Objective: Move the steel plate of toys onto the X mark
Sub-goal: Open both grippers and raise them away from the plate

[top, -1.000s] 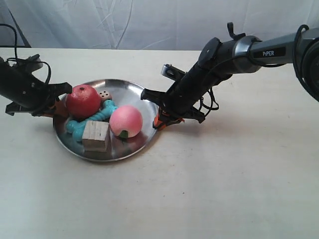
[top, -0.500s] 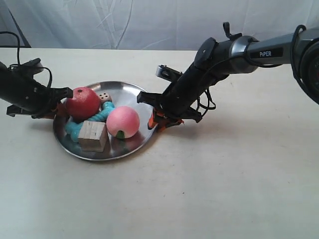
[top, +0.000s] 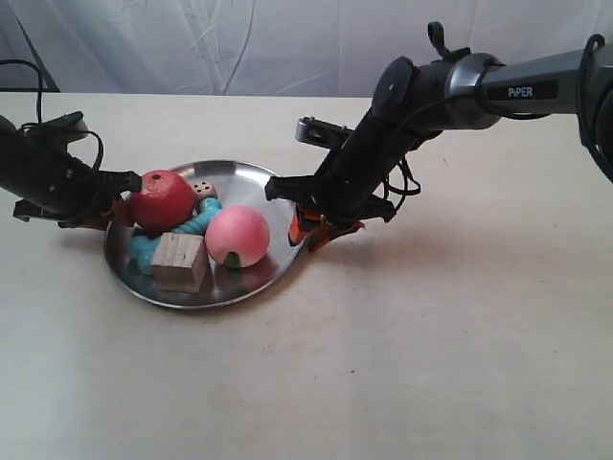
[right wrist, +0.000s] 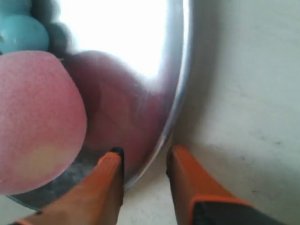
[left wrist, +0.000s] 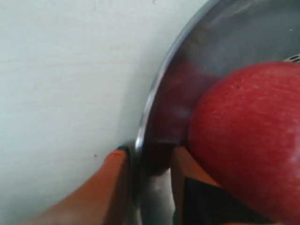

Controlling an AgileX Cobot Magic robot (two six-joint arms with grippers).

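Note:
The steel plate [top: 244, 172] carries a red apple [top: 161, 198], a pink peach [top: 238, 235], a turquoise bone [top: 203, 217], a wooden cube [top: 180, 261] and a dotted die [top: 201, 187]. My left gripper [top: 113, 206] is part open around the rim beside the apple. In the left wrist view the gripper [left wrist: 147, 157] straddles the rim [left wrist: 154, 108], with the apple [left wrist: 248, 136] against one finger. My right gripper [top: 305, 230] is part open around the opposite rim by the peach. In the right wrist view its fingers [right wrist: 144, 154] sit either side of the rim [right wrist: 180, 93]. No X mark shows.
The plate is over a pale tabletop [top: 431, 364], with a white cloth backdrop [top: 239, 38] behind its far edge. The right arm [top: 431, 96] reaches in from the exterior view's upper right. Black cables [top: 38, 77] trail by the left arm.
Released by both grippers, the plate has shifted slightly and its far rim sits lower in the view. The right arm's wrist has risen and swung a little back.

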